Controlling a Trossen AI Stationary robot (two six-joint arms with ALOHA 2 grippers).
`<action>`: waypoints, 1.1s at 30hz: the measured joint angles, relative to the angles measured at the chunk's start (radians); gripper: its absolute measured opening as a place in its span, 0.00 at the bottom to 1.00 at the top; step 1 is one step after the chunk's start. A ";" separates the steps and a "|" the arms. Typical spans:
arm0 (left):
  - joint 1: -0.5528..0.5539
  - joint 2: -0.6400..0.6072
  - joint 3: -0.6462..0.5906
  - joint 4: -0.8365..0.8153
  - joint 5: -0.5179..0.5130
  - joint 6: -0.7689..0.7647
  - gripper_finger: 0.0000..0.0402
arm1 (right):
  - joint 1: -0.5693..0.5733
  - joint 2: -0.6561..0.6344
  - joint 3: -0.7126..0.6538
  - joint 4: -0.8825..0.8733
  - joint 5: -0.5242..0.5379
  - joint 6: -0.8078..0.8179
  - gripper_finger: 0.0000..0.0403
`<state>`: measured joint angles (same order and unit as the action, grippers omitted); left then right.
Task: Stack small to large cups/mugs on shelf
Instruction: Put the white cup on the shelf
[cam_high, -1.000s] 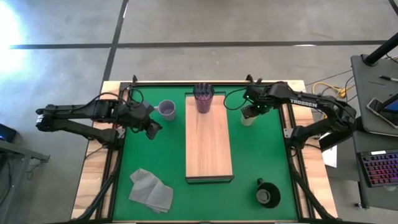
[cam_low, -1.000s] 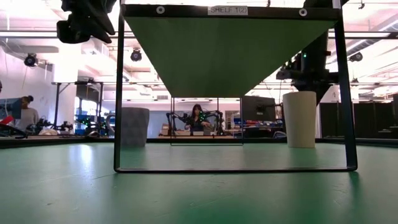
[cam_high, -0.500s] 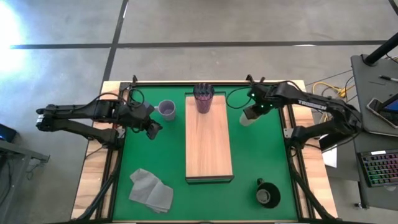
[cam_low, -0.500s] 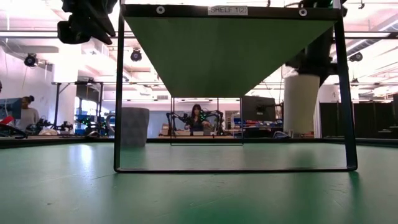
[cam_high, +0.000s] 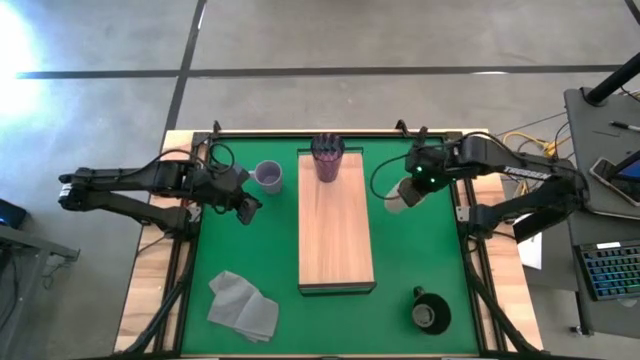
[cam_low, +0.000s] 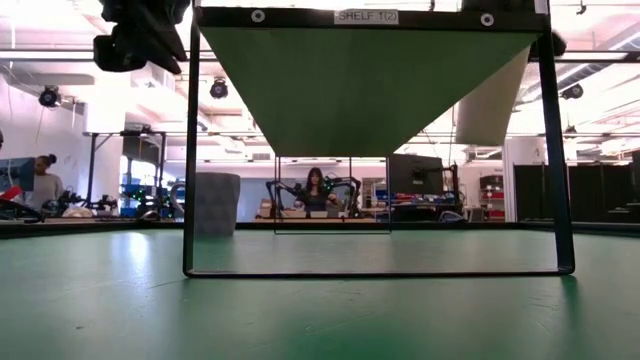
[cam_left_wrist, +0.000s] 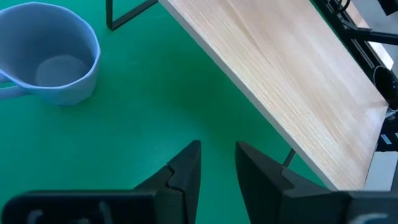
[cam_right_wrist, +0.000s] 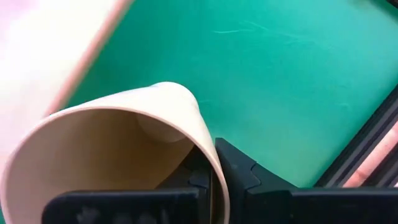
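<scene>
Currently, right gripper (cam_right_wrist: 208, 177) is pinching the cream-yellow cup (cam_high: 403, 192) by its rim, holding it tilted above the green mat (cam_high: 420, 250) beside the shelf (cam_high: 336, 225). Left gripper (cam_left_wrist: 217, 165), fingers parted, is hovering near the lavender mug (cam_high: 268, 176). 1 purple tumbler (cam_high: 327, 157) is standing on the shelf.

My dark right claw (cam_right_wrist: 211, 177) pinches the cream-yellow cup (cam_right_wrist: 118, 162) — green mat (cam_high: 420, 250), lavender mug (cam_high: 268, 176), ribbed purple tumbler (cam_high: 327, 157), light-wood shelf (cam_high: 336, 235).
</scene>
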<state>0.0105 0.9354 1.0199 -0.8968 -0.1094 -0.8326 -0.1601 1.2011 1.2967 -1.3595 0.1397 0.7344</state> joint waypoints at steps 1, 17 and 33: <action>0.000 0.003 0.000 0.002 -0.001 0.000 0.21 | 0.025 0.000 0.026 -0.019 -0.003 0.016 0.02; 0.000 0.058 0.000 0.061 0.044 -0.026 0.21 | 0.384 0.364 0.553 -0.064 0.046 -0.072 0.02; 0.000 0.068 0.001 0.169 0.050 -0.051 0.21 | 0.328 0.683 1.053 -0.194 0.025 -0.241 0.02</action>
<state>0.0105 1.0038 1.0205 -0.7280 -0.0591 -0.8837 0.1680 1.8841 2.3497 -1.5539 0.1651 0.4930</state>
